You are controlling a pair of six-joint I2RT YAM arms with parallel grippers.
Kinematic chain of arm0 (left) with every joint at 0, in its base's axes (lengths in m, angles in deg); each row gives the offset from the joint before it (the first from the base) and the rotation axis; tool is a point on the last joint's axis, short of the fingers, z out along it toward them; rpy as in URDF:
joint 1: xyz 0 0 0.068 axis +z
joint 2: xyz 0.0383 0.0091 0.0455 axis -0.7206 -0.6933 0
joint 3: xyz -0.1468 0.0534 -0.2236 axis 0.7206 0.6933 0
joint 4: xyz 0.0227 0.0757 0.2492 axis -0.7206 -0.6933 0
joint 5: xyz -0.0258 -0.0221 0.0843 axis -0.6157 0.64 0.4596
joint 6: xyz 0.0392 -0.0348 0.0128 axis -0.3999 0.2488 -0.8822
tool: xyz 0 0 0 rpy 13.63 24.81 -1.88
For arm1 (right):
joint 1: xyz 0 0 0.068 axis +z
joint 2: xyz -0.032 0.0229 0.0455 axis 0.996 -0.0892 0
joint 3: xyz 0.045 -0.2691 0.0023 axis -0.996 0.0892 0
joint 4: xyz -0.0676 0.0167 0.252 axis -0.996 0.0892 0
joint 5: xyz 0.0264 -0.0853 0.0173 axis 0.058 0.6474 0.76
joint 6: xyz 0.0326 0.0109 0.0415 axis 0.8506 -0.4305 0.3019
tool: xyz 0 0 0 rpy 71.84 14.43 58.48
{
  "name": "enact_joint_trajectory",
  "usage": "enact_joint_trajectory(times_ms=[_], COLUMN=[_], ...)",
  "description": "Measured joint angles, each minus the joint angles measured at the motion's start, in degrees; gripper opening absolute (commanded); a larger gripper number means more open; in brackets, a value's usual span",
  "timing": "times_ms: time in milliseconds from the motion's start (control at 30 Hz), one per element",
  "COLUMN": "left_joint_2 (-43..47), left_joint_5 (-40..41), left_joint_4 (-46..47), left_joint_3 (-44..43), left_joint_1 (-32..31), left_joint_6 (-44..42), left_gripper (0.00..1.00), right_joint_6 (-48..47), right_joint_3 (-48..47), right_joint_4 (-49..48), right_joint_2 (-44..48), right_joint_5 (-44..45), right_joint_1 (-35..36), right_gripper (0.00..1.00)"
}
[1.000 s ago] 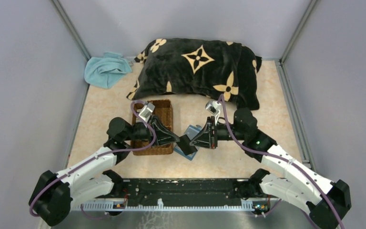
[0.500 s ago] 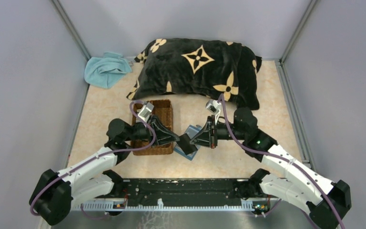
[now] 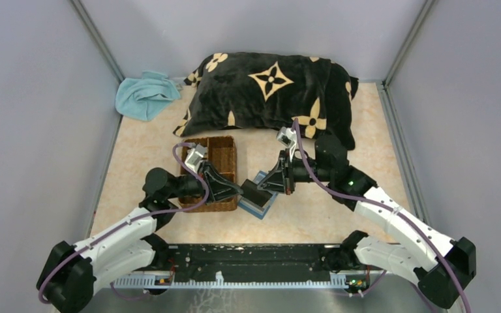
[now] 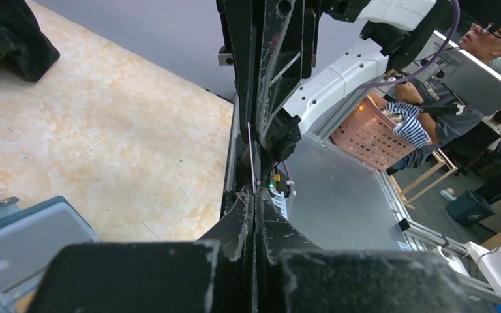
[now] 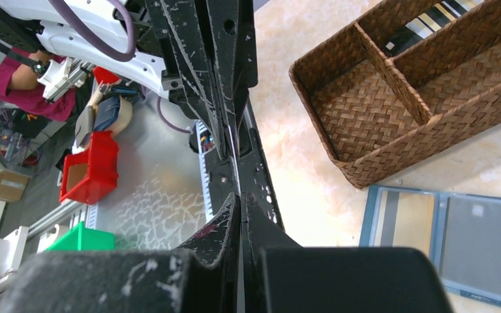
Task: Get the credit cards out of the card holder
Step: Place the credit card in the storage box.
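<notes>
Soft, even overhead light leaves faint shadows on the pale marbled counter [image 3: 313,222]. Wrist views blur close up, bending at edges.

Dark card [image 3: 256,193]: thin, flat, edge-on in wrist views, pinched betw. both sets of jaws, above card holder [image 5: 440,235]. Holder: teal, open & flat on table well below jaws; pale card [image 5: 403,222] + grey card [image 5: 483,238] in its pockets.

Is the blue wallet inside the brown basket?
No, the blue wallet lies open on the table, just outside the brown basket.
</notes>
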Motion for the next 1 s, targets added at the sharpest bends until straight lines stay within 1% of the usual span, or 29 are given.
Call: enact_joint_trajectory(times_ms=[33,67,100,133,200,300,400,500,600,800,1000], left_joint_2=[0.22,0.5,0.68,1.01,2.12,5.53,11.96,18.47,23.54,30.73,35.52], left_joint_5=[0.15,0.2,0.15,0.17,1.18,5.62,16.74,29.29,39.04,50.31,56.7], left_joint_4=[-0.35,-0.92,-1.27,-2.1,-5.03,-10.97,-21.99,-32.63,-41.24,-53.16,-60.22], left_joint_3=[0.11,0.28,0.42,0.55,0.66,0.61,-0.81,-3.85,-6.69,-8.37,-8.22], left_joint_1=[0.0,0.0,0.0,-0.02,-0.07,-0.07,-0.07,-0.07,-0.04,-0.04,-0.04], left_joint_6=[-0.17,-0.44,-0.96,-1.18,-1.81,-4.04,-6.43,-7.91,-8.83,-8.33,-7.87], left_gripper=[0.29,0.45,0.58,0.68,0.76,0.79,0.82,0.81,0.81,0.8,0.81], right_joint_6=[-0.2,-0.52,-0.87,-1.33,-2.32,-4.33,-7.17,-9.92,-12.07,-16.2,-22.12], right_joint_3=[-0.24,-0.66,-0.96,-1.53,-3.08,-5.73,-9.33,-13.79,-17.86,-31.5,-52.43], right_joint_4=[0.11,0.39,0.42,0.52,0.81,1.6,3.74,5.38,6.21,8.2,14.91], right_joint_2=[-0.31,-0.72,-1.09,-1.53,-2.75,-5.2,-8.87,-14.4,-20.57,-37.13,-56.74], right_joint_5=[-0.2,-0.55,-0.72,-0.76,-0.81,-0.42,1.44,3.89,5.55,8.39,15.17], right_joint_1=[-0.02,-0.04,-0.07,-0.17,-0.55,-0.79,-0.79,-0.79,-0.81,-0.35,3.96], right_gripper=[0.0,0.0,0.0,0.0,0.0,0.0,0.0,0.0,0.0,0.0,0.0])
